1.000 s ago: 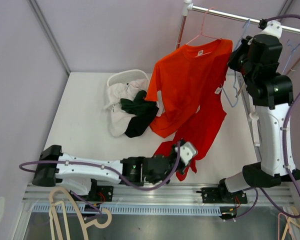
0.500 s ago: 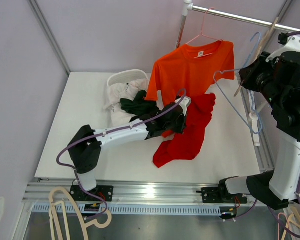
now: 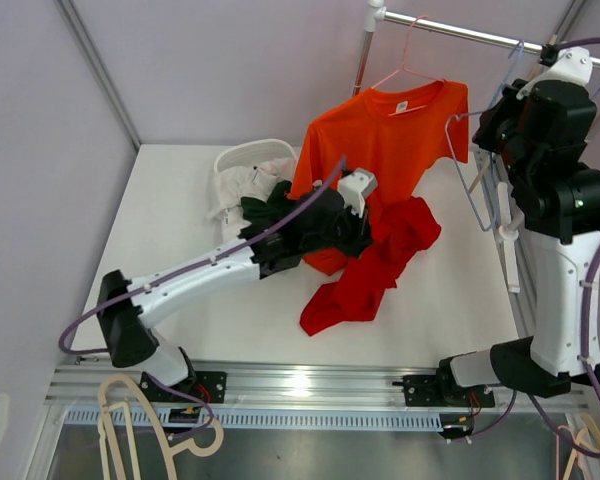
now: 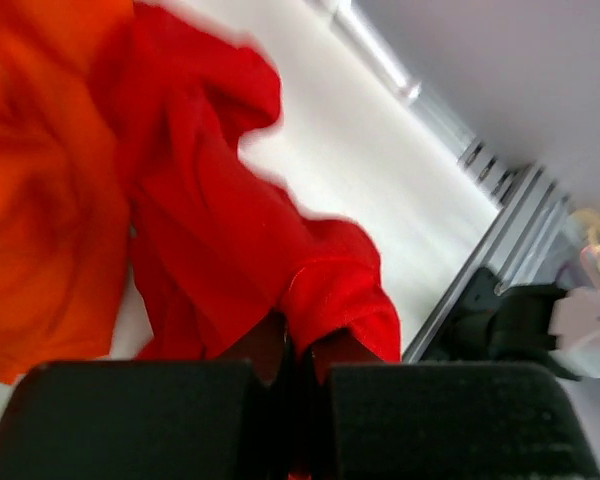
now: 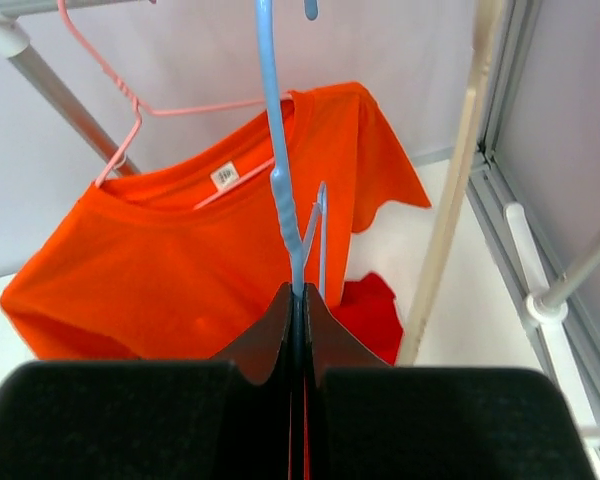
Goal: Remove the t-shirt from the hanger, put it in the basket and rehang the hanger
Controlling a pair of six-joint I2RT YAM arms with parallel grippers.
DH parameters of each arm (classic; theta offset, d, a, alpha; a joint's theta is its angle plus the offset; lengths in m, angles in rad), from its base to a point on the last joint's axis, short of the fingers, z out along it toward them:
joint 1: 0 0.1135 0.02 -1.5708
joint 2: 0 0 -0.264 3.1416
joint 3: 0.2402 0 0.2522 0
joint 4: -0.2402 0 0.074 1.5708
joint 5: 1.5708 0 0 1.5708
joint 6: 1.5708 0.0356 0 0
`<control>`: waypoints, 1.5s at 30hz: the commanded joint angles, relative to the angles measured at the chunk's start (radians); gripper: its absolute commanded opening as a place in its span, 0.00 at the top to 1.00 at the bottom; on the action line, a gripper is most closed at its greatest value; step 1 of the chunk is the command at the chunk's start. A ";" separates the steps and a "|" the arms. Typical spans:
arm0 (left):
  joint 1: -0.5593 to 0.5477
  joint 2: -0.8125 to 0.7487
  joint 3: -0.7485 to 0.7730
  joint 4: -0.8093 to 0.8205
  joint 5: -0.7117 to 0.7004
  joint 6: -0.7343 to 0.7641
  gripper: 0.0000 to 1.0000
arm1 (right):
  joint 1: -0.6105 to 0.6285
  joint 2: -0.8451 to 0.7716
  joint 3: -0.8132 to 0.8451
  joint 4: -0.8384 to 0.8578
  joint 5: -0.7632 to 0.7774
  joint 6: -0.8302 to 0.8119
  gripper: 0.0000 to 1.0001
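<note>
A red t-shirt (image 3: 380, 262) hangs crumpled over the white table (image 3: 170, 250), off its hanger. My left gripper (image 3: 365, 238) is shut on a fold of the red t-shirt (image 4: 325, 305), with cloth pinched between the jaws of the left gripper (image 4: 298, 352). At the right end of the rail, my right gripper (image 3: 488, 118) is shut on a bare blue hanger (image 3: 465, 170). The blue hanger (image 5: 280, 180) runs up from the closed right gripper (image 5: 298, 292). An orange t-shirt (image 3: 380, 150) still hangs on a pink hanger (image 3: 405, 62).
A white basket (image 3: 242, 158) of white and dark green clothes sits at the back left. The metal rail (image 3: 460, 30) crosses the top right with its post (image 3: 363, 55). A beige hanger (image 5: 450, 200) hangs near the right gripper. Cream hangers (image 3: 130, 420) lie below the front edge.
The red t-shirt has come off the blue hanger and now hangs from my left gripper. My left gripper carried it from the front edge towards the middle. My right arm swung the bare hanger out and back.
</note>
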 commanded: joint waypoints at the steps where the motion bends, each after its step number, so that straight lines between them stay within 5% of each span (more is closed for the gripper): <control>1: 0.021 -0.124 0.131 -0.041 -0.058 0.052 0.99 | -0.005 0.040 -0.001 0.207 0.033 -0.040 1.00; 6: 0.123 -0.188 0.258 -0.081 -0.034 0.084 0.99 | -0.009 0.198 0.169 0.250 0.061 -0.078 1.00; 13: 0.264 -0.199 0.491 -0.043 -0.118 0.174 0.99 | -0.030 0.253 0.151 0.405 0.107 -0.106 1.00; 17: 0.396 -0.174 0.498 0.068 -0.186 0.147 0.99 | -0.062 0.268 0.139 0.459 0.107 -0.109 1.00; 23: 0.630 -0.087 0.642 0.118 -0.053 0.020 0.99 | -0.099 0.313 0.140 0.528 0.106 -0.118 1.00; 30: 0.813 0.213 1.054 0.023 0.179 -0.144 0.99 | -0.145 0.365 0.140 0.531 0.080 -0.100 1.00; 33: 0.864 0.274 1.038 0.045 0.236 -0.206 0.99 | -0.153 0.383 0.113 0.540 0.076 -0.097 1.00; 45: 0.865 0.226 0.564 -0.087 0.165 -0.169 0.99 | -0.174 0.383 0.026 0.513 0.064 -0.067 1.00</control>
